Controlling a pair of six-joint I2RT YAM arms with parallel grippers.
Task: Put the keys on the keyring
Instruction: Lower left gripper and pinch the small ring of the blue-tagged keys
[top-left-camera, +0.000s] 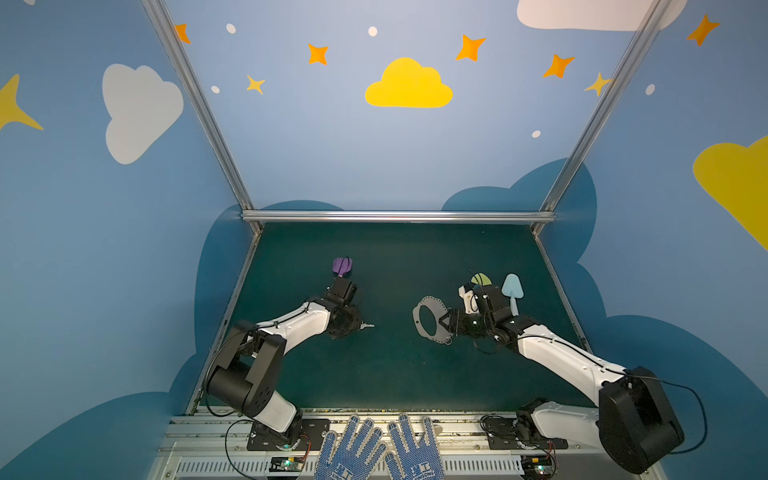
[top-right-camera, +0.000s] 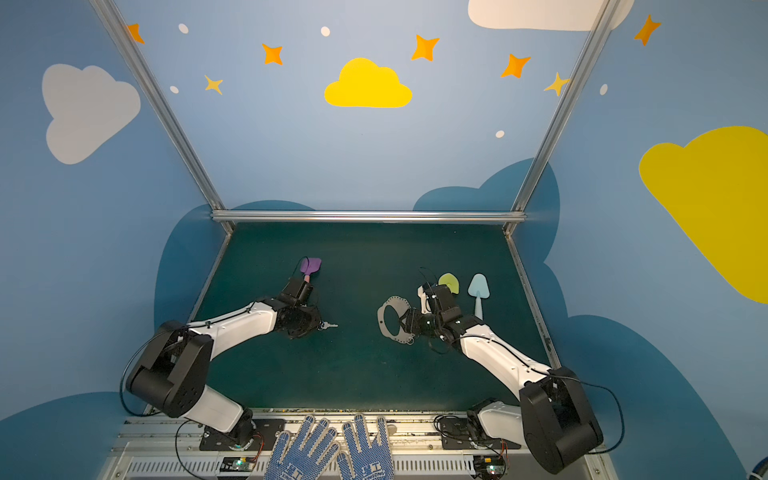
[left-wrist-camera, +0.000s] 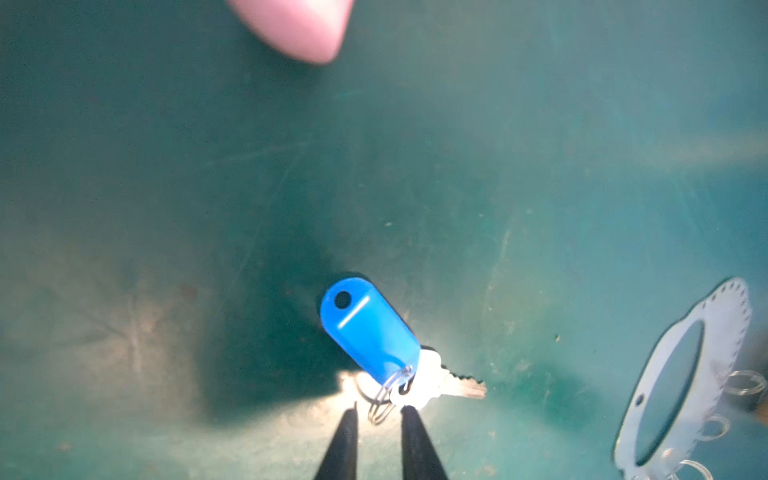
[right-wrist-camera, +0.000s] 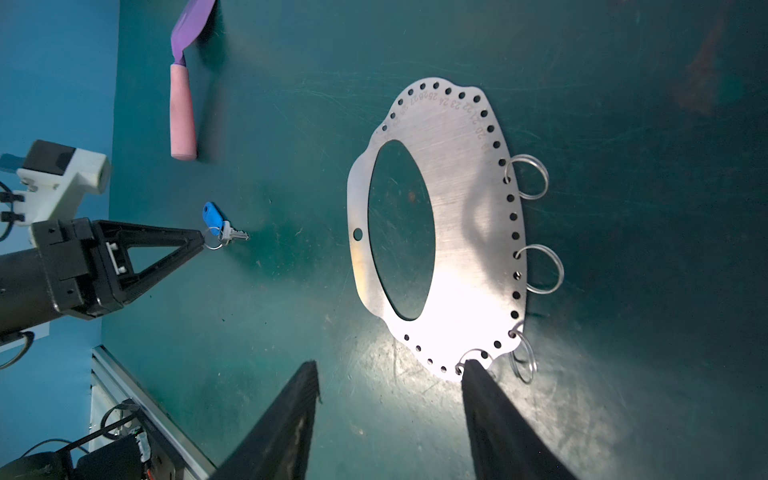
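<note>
**Item 1, nearest edge.** A pair of blue dotted work gloves, laid flat on the frame rail in front of the tabletop. There are white printed characters on the cuffs, too small for us to read with confidence.

**Item 2.** Left claw, low at the tabletop.
- Its jaws are narrowed to either side of the small wire loop of the keys.
- The left wrist view shows a sliver of gap, so we cannot tell whether the loop is pinched.
- We judge the loop is chosen because it is the part that must thread on.
- The keys sit left of centre, well apart from the keyring.
- The blue tag shows a slot and no writing.

**Item 3.** Right claw, spread wide.
- One finger meets the keyring's scalloped edge beside a wire ring, and its partner stands over bare tabletop.
- We judge this steadies the band.
- The keyring lies flat, right of centre.
- Numerals are engraved by the holes. We read 20 to 24; the rest fade.

**Item 4, farther.** A purple shovel beyond the left claw, and a green shovel and a pale blue shovel beyond the right. None belong to the task.

**Item 5, farthest.** Back wall, painted with clouds and stars and bearing no text.
</note>
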